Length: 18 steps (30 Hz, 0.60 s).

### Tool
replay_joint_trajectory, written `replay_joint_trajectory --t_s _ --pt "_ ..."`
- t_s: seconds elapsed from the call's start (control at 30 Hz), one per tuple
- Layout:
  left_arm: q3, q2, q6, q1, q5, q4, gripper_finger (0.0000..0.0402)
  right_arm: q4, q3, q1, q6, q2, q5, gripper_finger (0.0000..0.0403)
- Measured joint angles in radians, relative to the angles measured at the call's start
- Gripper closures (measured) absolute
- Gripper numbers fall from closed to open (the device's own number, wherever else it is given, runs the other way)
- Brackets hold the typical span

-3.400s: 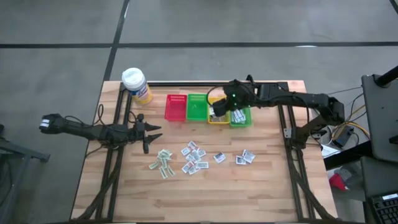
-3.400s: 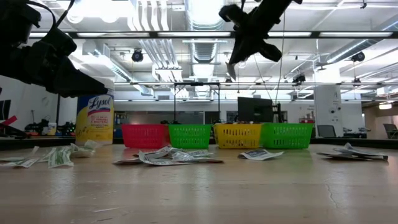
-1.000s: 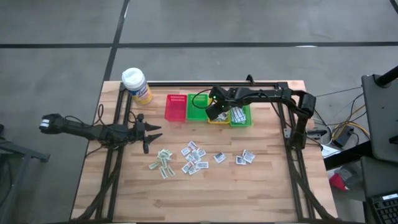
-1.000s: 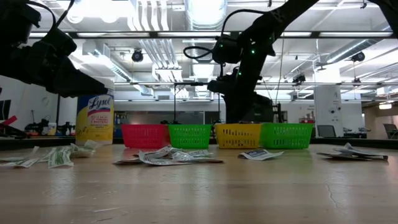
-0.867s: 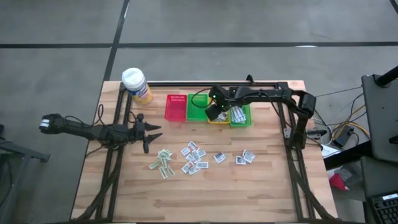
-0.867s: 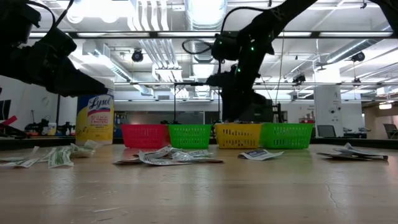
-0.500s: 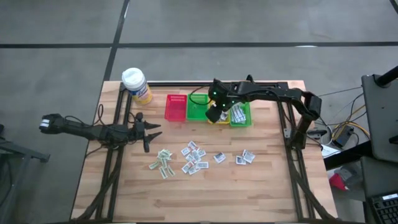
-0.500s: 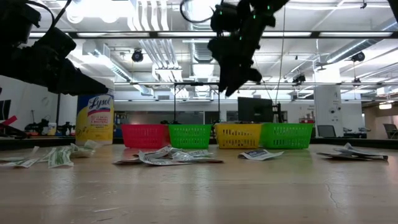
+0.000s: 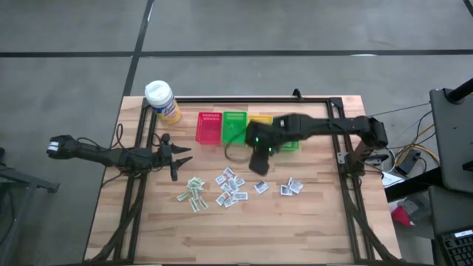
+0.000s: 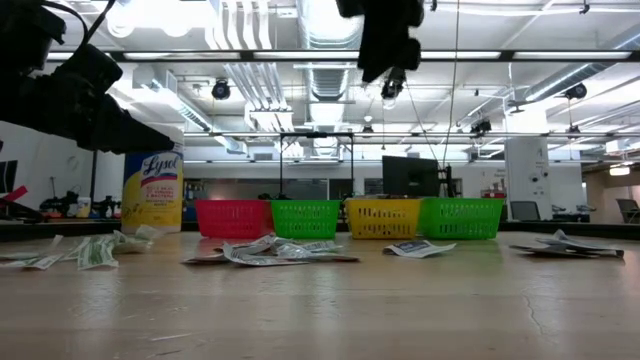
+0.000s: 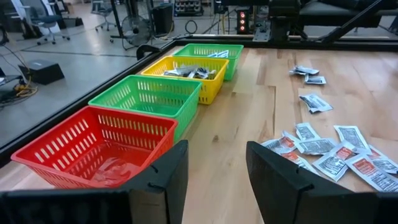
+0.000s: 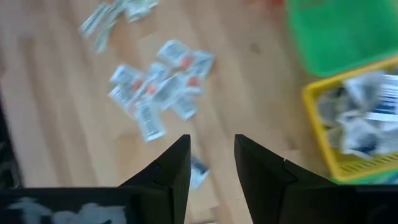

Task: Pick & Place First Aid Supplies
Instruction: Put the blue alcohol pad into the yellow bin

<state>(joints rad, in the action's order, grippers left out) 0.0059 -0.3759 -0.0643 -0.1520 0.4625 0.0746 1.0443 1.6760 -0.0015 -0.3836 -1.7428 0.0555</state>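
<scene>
Many first aid supplies (image 9: 230, 187) are scattered mid-table, some already in the yellow basket (image 11: 186, 70). Above the open wood between, the right gripper (image 9: 259, 164) is spread, empty. The left gripper (image 9: 177, 157) is parted near the left edge.

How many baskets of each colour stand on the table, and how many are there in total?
Red basket: 1
Green baskets: 2
Yellow basket: 1
Total: 4
</scene>
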Motion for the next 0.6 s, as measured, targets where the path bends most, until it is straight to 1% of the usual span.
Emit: replay_joint_trajectory --t_s 0.2,0.3,0.37,0.47,0.6 --pt "0.0 0.0 -0.023 0.0 0.0 0.0 0.0243 -0.01 -0.03 0.133 0.082 -0.009 -0.002 0.0286" --pt "0.0 0.0 -0.024 0.0 0.0 0.0 0.0243 -0.011 -0.054 0.17 0.179 -0.033 -0.003 0.0282" --pt "0.0 0.0 -0.024 0.0 0.0 0.0 0.0243 -0.009 -0.072 0.181 0.246 -0.055 -0.003 0.0279" --pt "0.0 0.0 -0.024 0.0 0.0 0.0 0.0243 -0.009 -0.087 0.181 0.296 -0.103 -0.004 0.0274" --pt "0.0 0.0 -0.025 0.0 0.0 0.0 0.0243 -0.008 -0.092 0.162 0.365 -0.176 -0.04 0.027"
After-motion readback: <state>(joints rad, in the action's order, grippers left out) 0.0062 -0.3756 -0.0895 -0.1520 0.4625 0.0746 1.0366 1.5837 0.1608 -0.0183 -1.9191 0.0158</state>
